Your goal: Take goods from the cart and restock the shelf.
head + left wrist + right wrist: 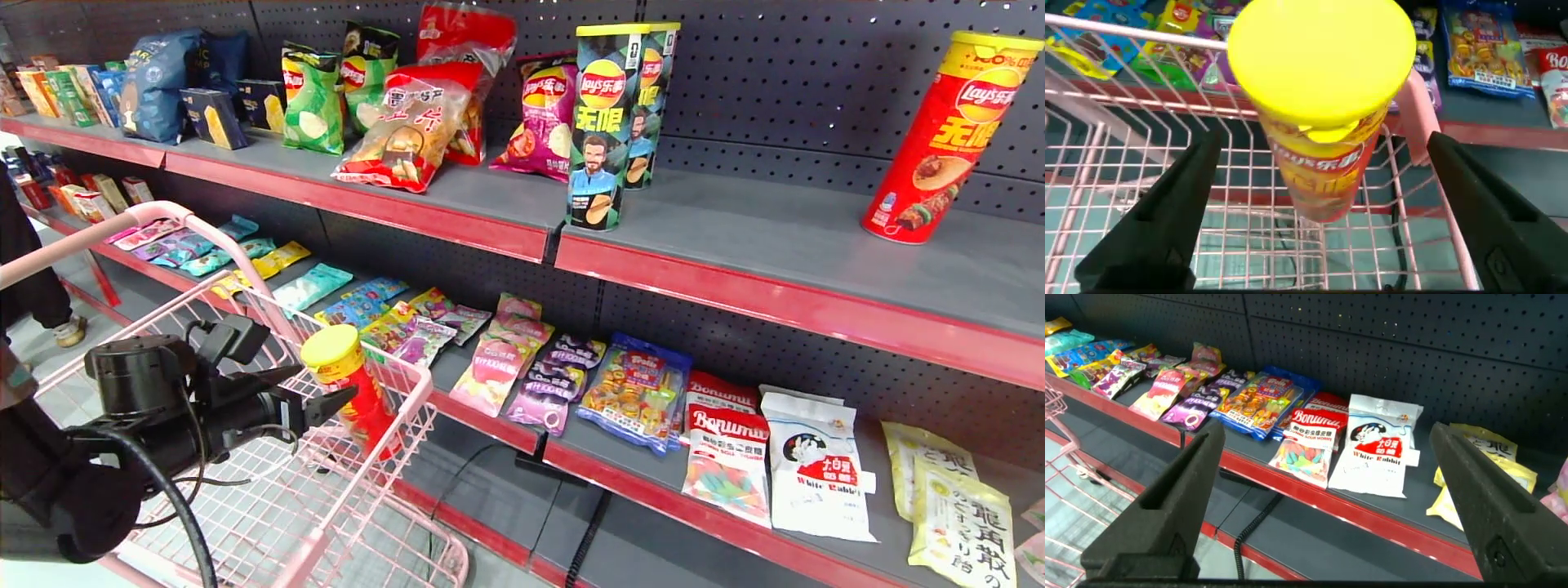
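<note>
Left gripper (326, 381) hangs over the cart (245, 523), jaws wide, level with the red can (353, 392) standing upright in the cart's far corner. On the top shelf (735, 220) a matching can (951, 139) stands with bare board beside it; probably the destination.

Left wrist: can (1323, 163) sits between the spread fingers (1167, 212), touching neither. Lined up for a side grasp below the lid (1321, 57), I judge.

Right wrist: right gripper (1324, 437) also wide, holding nothing, above the lower shelf (1372, 506); likely kept out of the way.
</note>
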You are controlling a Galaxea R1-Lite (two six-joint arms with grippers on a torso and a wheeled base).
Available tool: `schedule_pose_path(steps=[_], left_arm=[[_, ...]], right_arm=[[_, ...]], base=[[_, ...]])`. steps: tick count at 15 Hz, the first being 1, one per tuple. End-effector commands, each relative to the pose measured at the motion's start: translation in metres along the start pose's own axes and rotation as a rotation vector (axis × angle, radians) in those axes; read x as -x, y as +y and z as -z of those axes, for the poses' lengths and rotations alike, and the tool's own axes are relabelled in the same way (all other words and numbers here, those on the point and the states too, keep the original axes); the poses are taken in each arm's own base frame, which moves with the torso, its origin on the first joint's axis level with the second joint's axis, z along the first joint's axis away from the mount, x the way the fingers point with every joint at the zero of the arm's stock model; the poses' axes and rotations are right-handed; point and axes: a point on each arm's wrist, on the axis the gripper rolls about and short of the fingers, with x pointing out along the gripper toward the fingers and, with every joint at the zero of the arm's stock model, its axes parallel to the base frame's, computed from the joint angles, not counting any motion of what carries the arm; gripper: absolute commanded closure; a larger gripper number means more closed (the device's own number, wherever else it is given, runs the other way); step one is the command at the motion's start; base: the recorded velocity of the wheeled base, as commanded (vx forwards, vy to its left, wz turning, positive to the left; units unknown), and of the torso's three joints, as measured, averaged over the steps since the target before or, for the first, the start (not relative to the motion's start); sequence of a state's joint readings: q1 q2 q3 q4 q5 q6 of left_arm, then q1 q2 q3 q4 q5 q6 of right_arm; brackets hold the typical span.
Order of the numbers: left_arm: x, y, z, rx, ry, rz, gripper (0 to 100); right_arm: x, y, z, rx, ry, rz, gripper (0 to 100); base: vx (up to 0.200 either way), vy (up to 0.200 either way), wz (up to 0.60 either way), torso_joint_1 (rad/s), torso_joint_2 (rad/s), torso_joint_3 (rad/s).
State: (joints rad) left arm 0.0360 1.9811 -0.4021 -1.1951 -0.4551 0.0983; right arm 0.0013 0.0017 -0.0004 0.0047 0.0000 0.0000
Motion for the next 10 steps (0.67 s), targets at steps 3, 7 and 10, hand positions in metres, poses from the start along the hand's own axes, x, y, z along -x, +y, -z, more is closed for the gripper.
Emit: schedule_pose_path(steps=[3, 7, 10], left_arm=[[-0.023, 0.002, 0.004, -0.008, 0.008, 0.02, 0], [-0.028, 0.004, 0.008, -0.016, -0.011, 0.015, 100], [-0.017, 0.001, 0.005, -0.015, -0.017, 0.01, 100]], right_arm=[[0.0, 0.0, 0.0, 0.0, 0.0, 0.0, 0], [0.0, 0.0, 0.0, 0.0, 0.0, 0.0, 0], [0.0, 0.0, 0.0, 0.0, 0.0, 0.0, 0]], base=[[0.0, 0.0, 0.0, 0.0, 0.0, 0.0], [0.0, 0.0, 0.0, 0.0, 0.0, 0.0], [0.0, 0.0, 0.0, 0.0, 0.0, 0.0]])
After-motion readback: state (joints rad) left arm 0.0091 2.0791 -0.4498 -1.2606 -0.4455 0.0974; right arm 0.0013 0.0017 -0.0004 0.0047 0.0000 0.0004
